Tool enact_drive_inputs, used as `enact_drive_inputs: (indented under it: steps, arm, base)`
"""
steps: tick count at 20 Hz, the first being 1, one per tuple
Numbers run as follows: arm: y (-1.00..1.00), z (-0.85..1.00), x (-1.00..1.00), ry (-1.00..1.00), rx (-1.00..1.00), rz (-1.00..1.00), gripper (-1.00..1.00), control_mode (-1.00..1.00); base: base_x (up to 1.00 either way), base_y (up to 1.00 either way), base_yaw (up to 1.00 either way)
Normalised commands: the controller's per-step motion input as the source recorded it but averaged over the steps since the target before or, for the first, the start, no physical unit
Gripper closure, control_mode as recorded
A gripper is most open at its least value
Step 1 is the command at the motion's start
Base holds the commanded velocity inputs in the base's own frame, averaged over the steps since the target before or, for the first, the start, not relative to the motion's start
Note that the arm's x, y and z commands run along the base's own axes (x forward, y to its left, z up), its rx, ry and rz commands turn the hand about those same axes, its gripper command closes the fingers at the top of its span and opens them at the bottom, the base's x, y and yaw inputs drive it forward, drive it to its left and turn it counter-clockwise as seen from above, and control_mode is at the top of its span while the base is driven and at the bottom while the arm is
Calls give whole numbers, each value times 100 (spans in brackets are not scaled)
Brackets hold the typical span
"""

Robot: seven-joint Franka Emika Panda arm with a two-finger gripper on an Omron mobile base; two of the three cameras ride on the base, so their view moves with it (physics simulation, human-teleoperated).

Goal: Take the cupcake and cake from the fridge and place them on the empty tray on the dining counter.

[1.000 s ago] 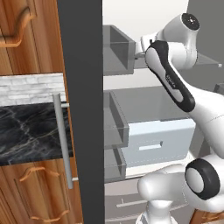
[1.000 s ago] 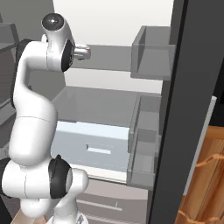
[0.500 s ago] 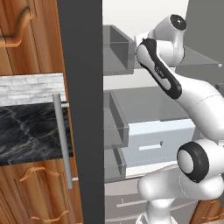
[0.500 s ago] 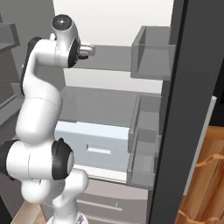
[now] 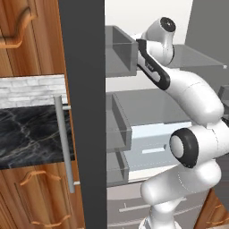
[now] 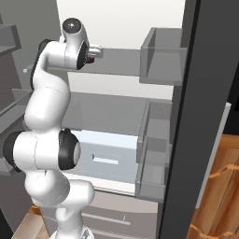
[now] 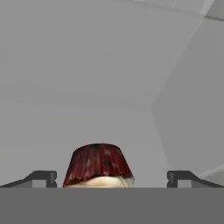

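The fridge stands open, showing its white interior and grey shelves. My arm reaches up to the upper shelf. In the hand view the cupcake, with its dark red wrapper and tan top, sits close between my two finger tips. It appears upside down because the hand is rolled. My gripper is open, with one finger tip on each side of the cupcake and neither touching it. The right base view has my gripper in over the shelf, past its front edge. The cake, the tray and the dining counter are out of view.
Grey door bins flank the shelves on both open doors. A pale drawer sits below the middle shelf. A wall-side counter with a black marble top and wooden cabinets lies left of the fridge.
My arm has swung up and forward, carrying the hand deeper over the upper shelf. The jaws have stayed open.
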Motion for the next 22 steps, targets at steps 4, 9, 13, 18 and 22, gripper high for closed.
enact_drive_inputs:
  steps: [4,9,13,18,22]
  arm:
    - [0,-5,65,0,0,0,-100,-100]
    - [0,-8,46,0,0,0,-100,-100]
    - [0,-13,3,0,0,0,100,-100]
    - [-3,-10,-56,-9,0,0,100,-100]
    - [0,17,-91,-19,0,0,100,-100]
  base:
    - [0,0,0]
    - [0,0,0]
    - [0,0,0]
    - [0,0,0]
    - [0,0,0]
